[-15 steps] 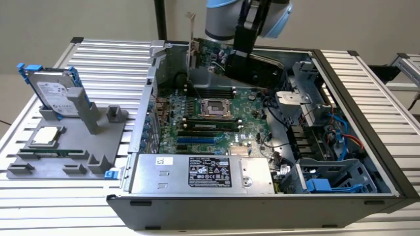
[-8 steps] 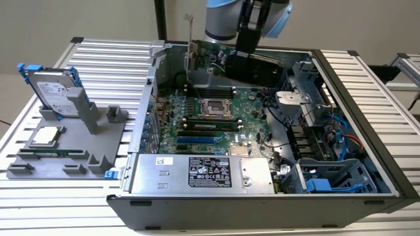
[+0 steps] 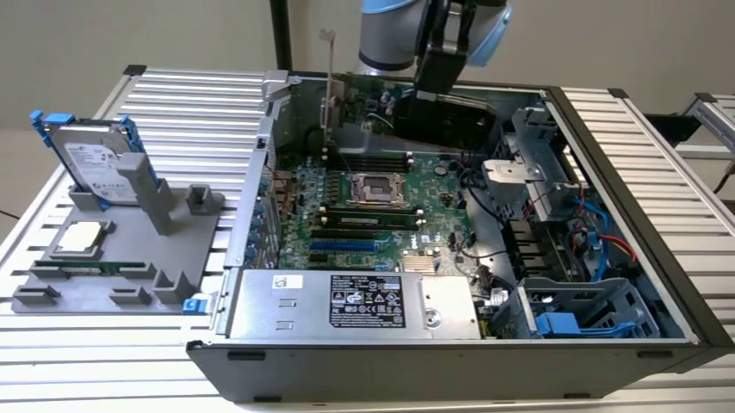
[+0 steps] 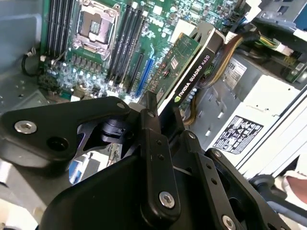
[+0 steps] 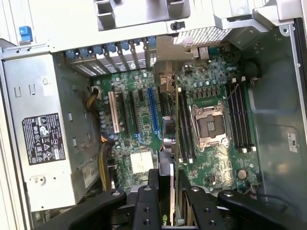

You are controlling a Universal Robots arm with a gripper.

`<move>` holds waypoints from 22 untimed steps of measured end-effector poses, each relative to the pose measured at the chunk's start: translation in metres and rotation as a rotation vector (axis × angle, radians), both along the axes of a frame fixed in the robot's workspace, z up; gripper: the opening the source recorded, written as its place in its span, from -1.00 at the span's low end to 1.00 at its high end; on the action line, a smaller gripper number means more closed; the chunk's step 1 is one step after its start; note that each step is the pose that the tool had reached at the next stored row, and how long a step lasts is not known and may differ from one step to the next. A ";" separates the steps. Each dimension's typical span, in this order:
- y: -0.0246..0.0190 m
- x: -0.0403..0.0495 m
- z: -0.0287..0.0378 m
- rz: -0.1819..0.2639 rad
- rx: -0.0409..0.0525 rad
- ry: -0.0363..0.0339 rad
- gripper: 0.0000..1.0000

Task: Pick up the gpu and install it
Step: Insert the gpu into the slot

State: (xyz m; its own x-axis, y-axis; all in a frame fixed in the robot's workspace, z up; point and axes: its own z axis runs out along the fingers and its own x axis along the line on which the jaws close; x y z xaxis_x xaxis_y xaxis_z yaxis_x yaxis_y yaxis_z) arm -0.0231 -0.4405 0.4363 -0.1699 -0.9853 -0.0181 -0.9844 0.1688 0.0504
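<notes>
**Gpu in my claw, over the open case**

My claw is clamped shut on the gpu, a finger pressed against each face of the card near the middle of its length. In the second wrist view the card runs away from my fingers on its edge, green board on one side and black cooler on the other. In the first wrist view I see it nearly edge-on, as a thin strip between my fingers.

In the exterior view I hold the gpu over the back part of the open computer case. Its silver bracket stands up above the case rim at the exterior view's left end of the card. The card hangs above the motherboard and is not seated in any slot. The bare processor socket lies below and in front of it, between the rows of memory slots.

The grey power supply fills the near side of the case. Outside the case, toward the exterior view's left, a grey holder sits on the slatted worktop, with a hard drive with blue rails standing upright in it.
</notes>
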 end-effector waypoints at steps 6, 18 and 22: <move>0.0000 0.0000 0.0000 0.071 0.0000 -0.0002 -1.00; 0.0001 0.0000 -0.0007 0.108 0.0000 -0.0003 -1.00; 0.0001 0.0000 -0.0024 0.109 -0.0002 -0.0015 -1.00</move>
State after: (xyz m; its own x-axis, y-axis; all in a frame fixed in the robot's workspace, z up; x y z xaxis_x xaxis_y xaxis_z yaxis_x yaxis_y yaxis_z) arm -0.0231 -0.4405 0.4339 -0.0617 -0.9979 -0.0181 -0.9970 0.0607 0.0489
